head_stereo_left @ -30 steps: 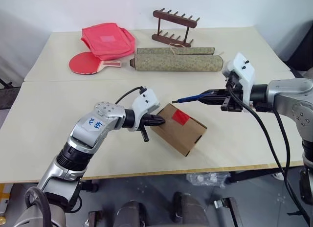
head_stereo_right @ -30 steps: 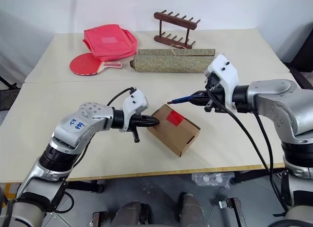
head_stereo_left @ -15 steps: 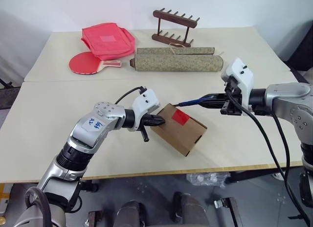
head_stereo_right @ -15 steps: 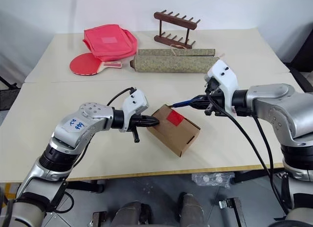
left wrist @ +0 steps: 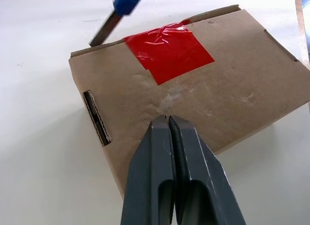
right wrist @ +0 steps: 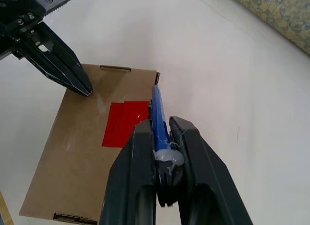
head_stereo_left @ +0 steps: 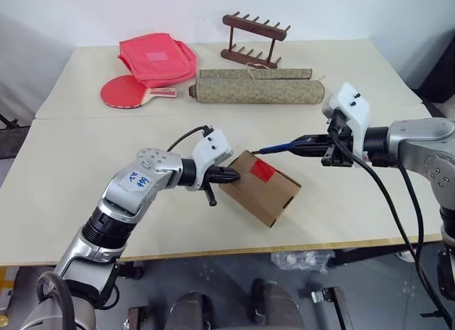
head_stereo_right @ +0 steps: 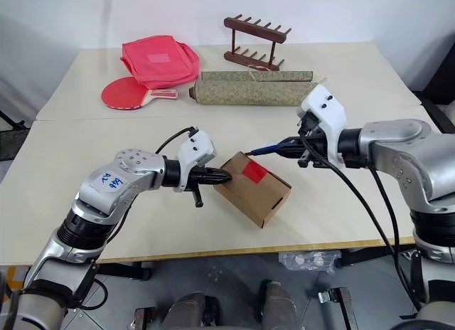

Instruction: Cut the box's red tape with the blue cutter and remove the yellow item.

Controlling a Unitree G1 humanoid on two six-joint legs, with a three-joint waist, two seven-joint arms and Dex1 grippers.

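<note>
Box point(head_stereo_left: 260, 187) near table front edge, closed left tool point(head_stereo_left: 234, 176) pressing its top, right tool point(head_stereo_left: 313, 141) gripping blue cutter point(head_stereo_left: 279, 145)

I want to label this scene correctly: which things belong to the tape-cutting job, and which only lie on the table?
Job: box; red tape; blue cutter, held in the right tool.

Lying about: red pouch; paddle; rolled mat; wooden rack.
</note>
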